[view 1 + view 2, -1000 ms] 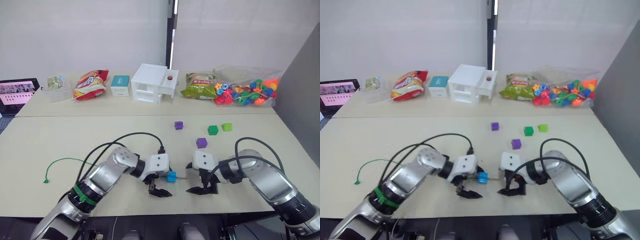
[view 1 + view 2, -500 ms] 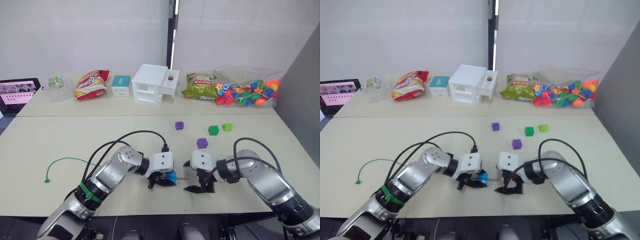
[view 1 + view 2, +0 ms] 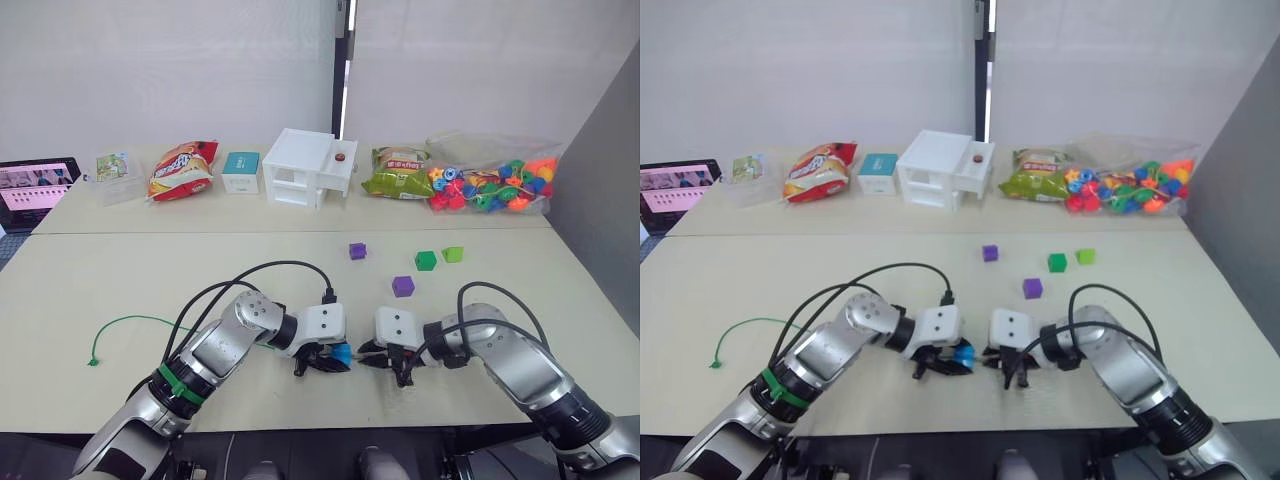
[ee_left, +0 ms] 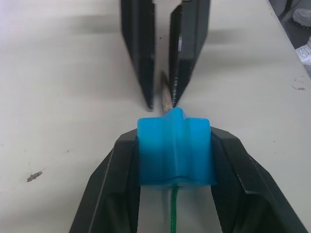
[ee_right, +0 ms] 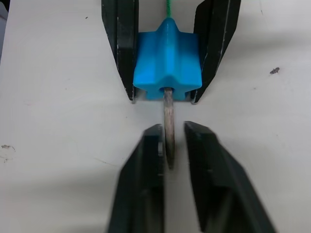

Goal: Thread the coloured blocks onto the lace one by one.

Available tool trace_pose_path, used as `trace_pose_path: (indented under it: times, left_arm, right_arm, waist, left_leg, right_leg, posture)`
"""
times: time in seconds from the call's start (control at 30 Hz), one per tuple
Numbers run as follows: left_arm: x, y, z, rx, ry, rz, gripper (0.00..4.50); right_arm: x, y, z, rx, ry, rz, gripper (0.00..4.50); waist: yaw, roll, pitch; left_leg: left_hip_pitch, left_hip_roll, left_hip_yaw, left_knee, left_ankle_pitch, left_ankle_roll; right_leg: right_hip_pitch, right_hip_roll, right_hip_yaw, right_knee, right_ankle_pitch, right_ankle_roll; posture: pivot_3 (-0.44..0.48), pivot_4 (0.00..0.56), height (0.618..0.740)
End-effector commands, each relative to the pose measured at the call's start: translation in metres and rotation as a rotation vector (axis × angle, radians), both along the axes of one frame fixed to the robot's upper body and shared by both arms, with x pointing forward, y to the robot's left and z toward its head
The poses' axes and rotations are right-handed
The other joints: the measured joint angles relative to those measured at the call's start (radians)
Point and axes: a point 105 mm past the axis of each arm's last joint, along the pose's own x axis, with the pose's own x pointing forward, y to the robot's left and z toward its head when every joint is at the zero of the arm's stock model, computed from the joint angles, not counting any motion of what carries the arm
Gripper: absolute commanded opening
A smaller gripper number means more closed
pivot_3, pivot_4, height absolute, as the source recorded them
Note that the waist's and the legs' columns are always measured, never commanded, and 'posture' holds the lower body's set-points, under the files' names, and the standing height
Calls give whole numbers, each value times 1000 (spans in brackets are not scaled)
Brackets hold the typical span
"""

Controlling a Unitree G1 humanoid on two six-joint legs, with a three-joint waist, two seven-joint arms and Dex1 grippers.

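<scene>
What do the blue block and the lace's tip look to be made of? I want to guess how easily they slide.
The blue block looks like moulded plastic: smooth, evenly coloured, faintly glossy, with rounded edges. The stiff tip poking out of its hole looks hard and smooth, plastic or possibly metal; its dull grey-brown leaves that open. The green lace behind the block looks like woven cord, matte and finely textured.

The lace (image 3: 135, 322) vanishes under the left arm; inside the blue block (image 4: 174, 150) its run is hidden.

blue block (image 4: 175, 148), green lace (image 4: 172, 213), black gripper (image 4: 173, 194)
</scene>
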Motion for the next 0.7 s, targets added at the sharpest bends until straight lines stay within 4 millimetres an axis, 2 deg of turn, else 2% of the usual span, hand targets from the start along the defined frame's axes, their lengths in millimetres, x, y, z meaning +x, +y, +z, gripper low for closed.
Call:
trace_pose_path:
  times: [0.03, 0.17, 0.23, 0.3, 0.43, 0.5, 0.53, 0.57, 0.63, 0.67, 0.7]
  left_arm:
    - [-1, 3, 0, 13, -8, -5, 1396]
    - [-1, 10, -1, 13, 2, 14, 1396]
    - [0, 30, -1, 22, 17, 60, 1396]
    - [2, 58, -1, 50, 22, 109, 1396]
    - [2, 159, -2, 212, 30, 250, 1396]
    - [4, 200, 3, 274, 6, 332, 1396]
    - [5, 212, 5, 289, -7, 357, 1396]
    - [8, 240, 12, 313, -29, 437, 1396]
    - [7, 280, 24, 346, -66, 534, 1396]
    - [3, 294, 27, 364, -73, 560, 1396]
    - [0, 299, 28, 367, -73, 561, 1396]
  right_arm:
    - [3, -7, 0, -29, -21, -11, 0]
    - [2, -5, 8, -25, -42, 24, 0]
    - [1, -4, 14, -37, -54, 54, 0]
    - [-1, -3, 18, -45, -53, 73, 0]
    - [-1, -3, 26, -45, -64, 89, 0]
    - [-1, -3, 27, -45, -67, 88, 0]
    - [-1, -3, 27, -45, -68, 87, 0]
    - [0, -4, 27, -46, -68, 86, 0]
    - [1, -5, 26, -50, -66, 86, 0]
    - [1, -5, 25, -53, -66, 88, 0]
    - [2, -5, 25, -53, -67, 88, 0]
  waist:
    - [0, 0, 0]
    - [0, 0, 0]
    - [-5, 0, 0]
    - [-10, 0, 0]
    - [-28, 0, 0]
    - [-32, 1, 0]
    - [-31, 1, 0]
    - [-29, 1, 1]
    - [-26, 1, 1]
    - [-27, 1, 1]
    - [-29, 1, 1]
  left_leg:
    - [0, 0, 0, 0, 0, 0]
    - [0, 0, 0, 0, 0, 0]
    - [0, 0, 0, 0, 0, 0]
    - [0, 1, 0, -1, 0, 0]
    - [1, 3, 0, -2, 0, 0]
    - [2, 3, 0, -3, 0, 0]
    - [2, 3, 1, -3, 0, 0]
    - [2, 3, 1, -3, 0, 0]
    - [1, 3, 1, -3, 0, 0]
    - [1, 3, 1, -3, 0, 0]
    - [1, 3, 1, -3, 0, 0]
  right_leg:
    - [0, 0, 0, 0, 0, 0]
    - [0, 0, 0, 0, 0, 0]
    - [-1, 0, 0, 1, 0, 0]
    - [-2, 1, 0, 2, 0, 0]
    - [-3, 2, 0, 2, 0, -1]
    - [-3, 2, 0, 2, -1, -2]
    - [-3, 2, 0, 2, -1, -2]
    - [-3, 2, 0, 2, -1, -2]
    - [-4, 2, -1, 2, -1, -2]
    - [-4, 2, -1, 2, -1, -2]
    - [-4, 2, -1, 2, -1, -2]
  posture:
    - [0, 150, 740]
    - [0, 150, 740]
    - [0, 150, 740]
    - [0, 150, 740]
    - [0, 150, 740]
    - [0, 150, 740]
    - [0, 150, 740]
    - [0, 150, 740]
    - [0, 150, 740]
    - [0, 150, 740]
    - [0, 150, 740]
